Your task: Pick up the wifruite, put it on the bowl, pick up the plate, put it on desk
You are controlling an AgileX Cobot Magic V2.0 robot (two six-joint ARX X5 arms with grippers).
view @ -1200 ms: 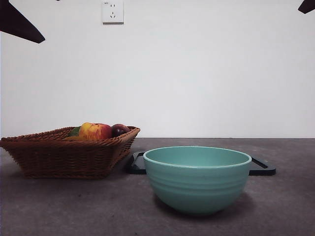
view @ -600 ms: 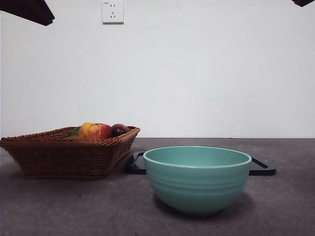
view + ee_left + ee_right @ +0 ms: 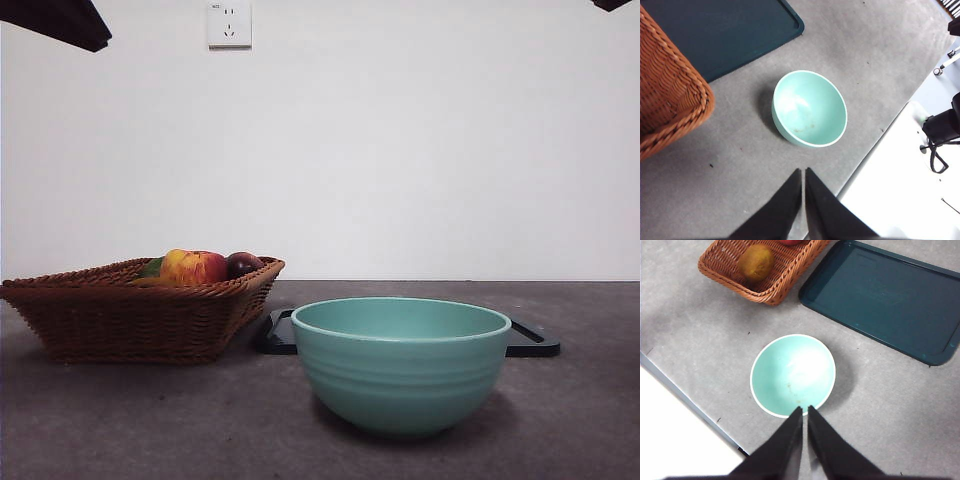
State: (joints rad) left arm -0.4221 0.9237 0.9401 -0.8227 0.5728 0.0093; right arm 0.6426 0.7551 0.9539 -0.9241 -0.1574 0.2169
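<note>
The teal-green bowl (image 3: 401, 362) stands empty on the dark grey desk (image 3: 150, 420); it also shows in the left wrist view (image 3: 809, 108) and the right wrist view (image 3: 792, 374). The orange-brown wifruite (image 3: 756, 262) lies in the wicker basket (image 3: 765, 270); in the front view the basket's rim hides it. A dark teal flat tray (image 3: 885, 300) lies behind the bowl. My left gripper (image 3: 803, 172) is shut and empty, high above the desk near the bowl. My right gripper (image 3: 805, 410) is shut and empty, high over the bowl's edge. Both arms show only as black tips at the top corners of the front view.
The wicker basket (image 3: 140, 310) stands at the left and holds a red-yellow apple (image 3: 193, 267) and a dark purple fruit (image 3: 243, 263). The tray (image 3: 530, 338) lies flat behind the bowl. The desk's edge (image 3: 865, 160) runs close by the bowl. A wall socket (image 3: 229, 24) is on the back wall.
The arm at the top left corner has shut its gripper and shows less than one second ago. The right gripper has also shut. The bowl, basket and tray have not moved.
</note>
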